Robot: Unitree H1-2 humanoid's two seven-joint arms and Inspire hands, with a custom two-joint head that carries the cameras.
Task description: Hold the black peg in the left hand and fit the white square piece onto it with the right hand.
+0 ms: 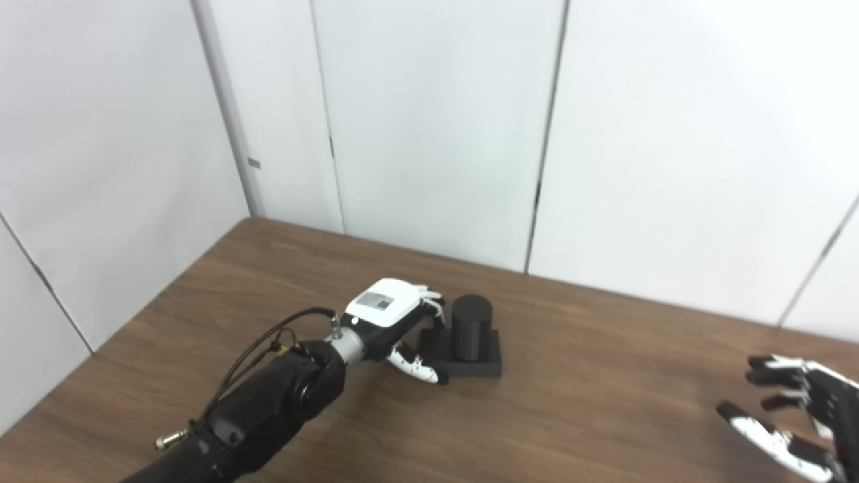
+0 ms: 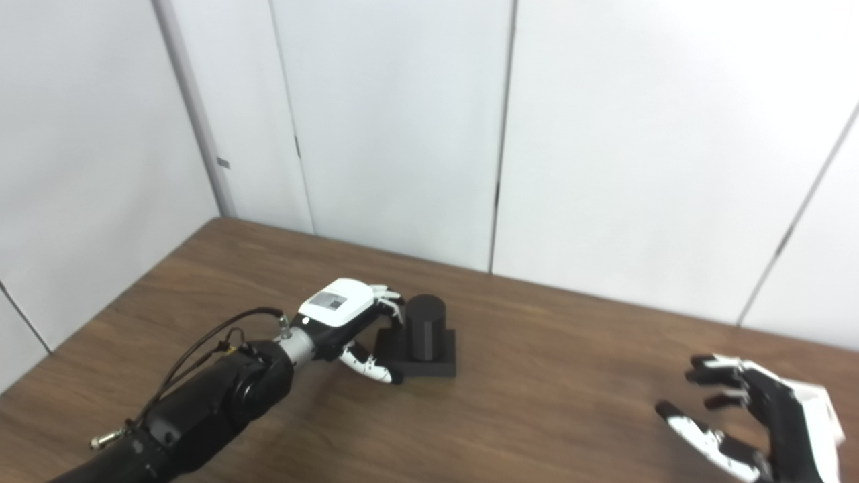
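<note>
The black peg [image 1: 471,325], a short cylinder on a square black base [image 1: 486,365], stands upright on the brown table [image 1: 604,376] near its middle. My left hand [image 1: 396,322] is at the peg's left side. Its fingers are apart, with the thumb along the base's front left corner and the other fingers reaching behind the base. It has no closed grip on the peg. My right hand [image 2: 751,416] hovers open at the lower right, palm toward the left, holding nothing. The white square piece shows partly behind my right hand.
White wall panels [image 1: 429,134] close off the table's far and left edges. The table's left edge [image 1: 134,322] runs diagonally toward the back corner. Bare wood lies between the peg and my right hand.
</note>
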